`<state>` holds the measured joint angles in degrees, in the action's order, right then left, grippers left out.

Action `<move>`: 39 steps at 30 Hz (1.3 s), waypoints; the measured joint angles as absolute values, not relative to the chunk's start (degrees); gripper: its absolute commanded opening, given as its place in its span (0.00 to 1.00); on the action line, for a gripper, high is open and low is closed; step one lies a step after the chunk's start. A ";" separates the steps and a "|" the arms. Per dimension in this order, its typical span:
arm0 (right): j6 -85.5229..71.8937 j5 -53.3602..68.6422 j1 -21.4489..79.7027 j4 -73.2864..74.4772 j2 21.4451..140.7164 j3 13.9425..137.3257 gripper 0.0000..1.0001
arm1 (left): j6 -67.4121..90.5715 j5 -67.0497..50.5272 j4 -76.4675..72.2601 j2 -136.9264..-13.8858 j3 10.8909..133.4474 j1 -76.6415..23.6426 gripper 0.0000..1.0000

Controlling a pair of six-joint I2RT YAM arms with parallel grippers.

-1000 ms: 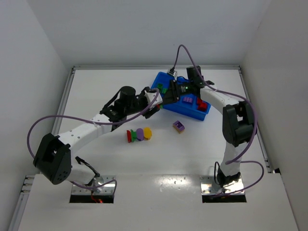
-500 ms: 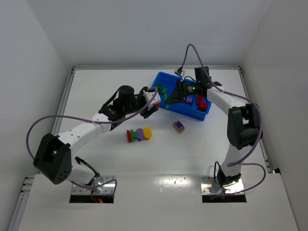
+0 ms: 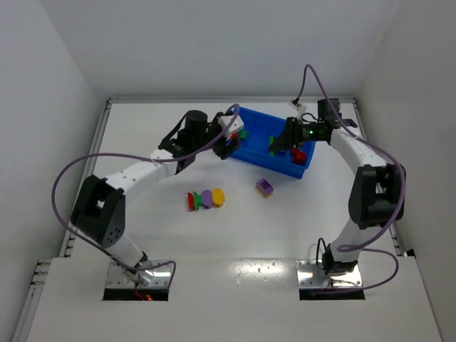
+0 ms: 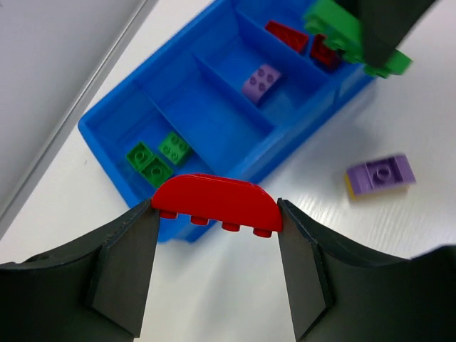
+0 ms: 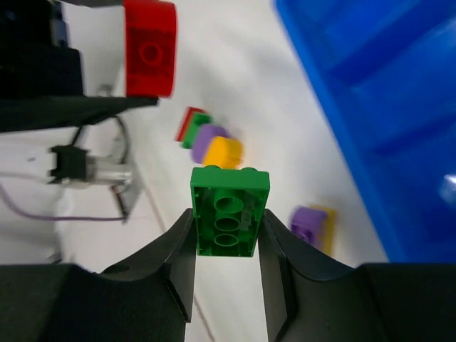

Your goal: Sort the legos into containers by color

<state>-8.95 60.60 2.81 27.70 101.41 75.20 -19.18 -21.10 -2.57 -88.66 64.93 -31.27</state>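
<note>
My left gripper (image 4: 217, 211) is shut on a red curved lego (image 4: 217, 199) just in front of the blue bin (image 4: 206, 107), near its left end (image 3: 246, 122). Over the bin's right half, my right gripper (image 5: 228, 219) is shut on a green lego (image 5: 229, 206), which also shows in the left wrist view (image 4: 356, 39). The bin's compartments hold two green legos (image 4: 158, 158), a purple one (image 4: 261, 80) and red ones (image 4: 288, 35). A red, green, purple and yellow stack (image 3: 205, 199) and a purple-on-yellow lego (image 3: 265, 187) lie on the table.
The white table is walled in at the back and on both sides. The bin (image 3: 258, 135) sits at an angle at the back centre. The right arm's elbow (image 3: 376, 196) stands at the right, and purple cables loop above both arms.
The two grippers, close together over the bin's left end a second ago, have drawn apart. The right one swung right over the bin with the green lego; the left one shifted back.
</note>
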 measured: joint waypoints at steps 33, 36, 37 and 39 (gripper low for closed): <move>-19.51 25.08 17.82 19.81 135.94 112.14 0.55 | -5.67 -10.83 -4.71 -78.37 62.17 -19.18 0.20; -18.94 23.16 18.09 19.86 135.94 112.62 0.72 | -5.67 -10.72 -4.60 -78.35 61.65 -19.18 0.20; -18.44 22.61 18.13 19.84 135.94 112.75 0.73 | -5.65 -10.76 -4.51 -78.35 61.56 -19.18 0.20; -17.52 22.02 18.37 19.73 135.92 112.88 0.76 | -5.63 -11.11 -4.54 -78.35 61.52 -19.18 0.20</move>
<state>-17.52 22.02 18.37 19.73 135.92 112.88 -5.63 -11.11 -4.54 -78.35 61.52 -19.18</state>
